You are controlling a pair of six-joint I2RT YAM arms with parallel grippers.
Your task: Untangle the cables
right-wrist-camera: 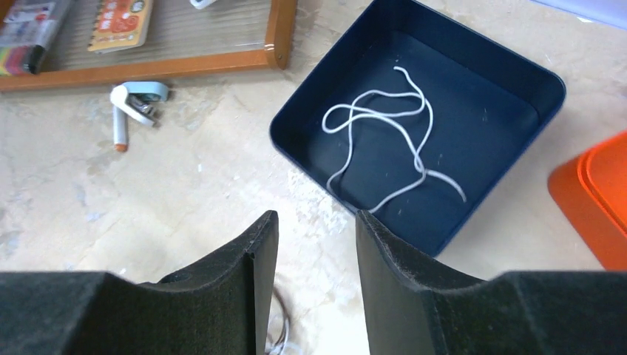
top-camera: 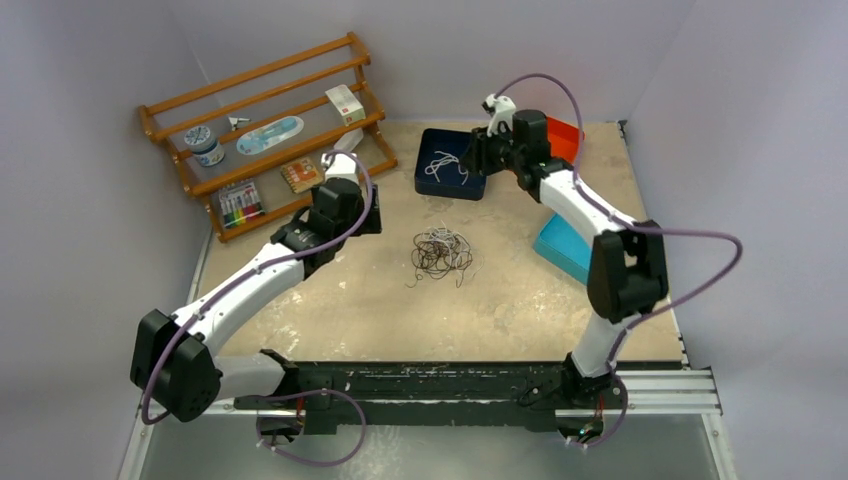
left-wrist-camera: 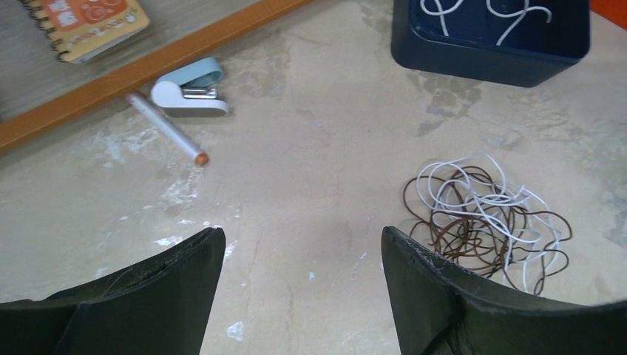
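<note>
Looking across the bench [top-camera: 500, 310], neither arm is carrying anything. The navy tray [right-wrist-camera: 480, 126] sits just ahead of the right end effector [right-wrist-camera: 316, 222], whose jaws stand parted with nothing between them. One white cable [right-wrist-camera: 420, 164] lies loose on the tray floor, clear of that end effector. The main knot of cables [left-wrist-camera: 484, 218], white and brown loops laced through each other, rests on the bench ahead and to the right of the left end effector [left-wrist-camera: 303, 240], which hangs spread wide, grasping nothing. Here's the danger as I read it: a grab into the middle of that knot would pinch several strands at once. A pull would then cinch it tighter or drag the whole clump along. A single thin loop could also slip out of the grip.
</note>
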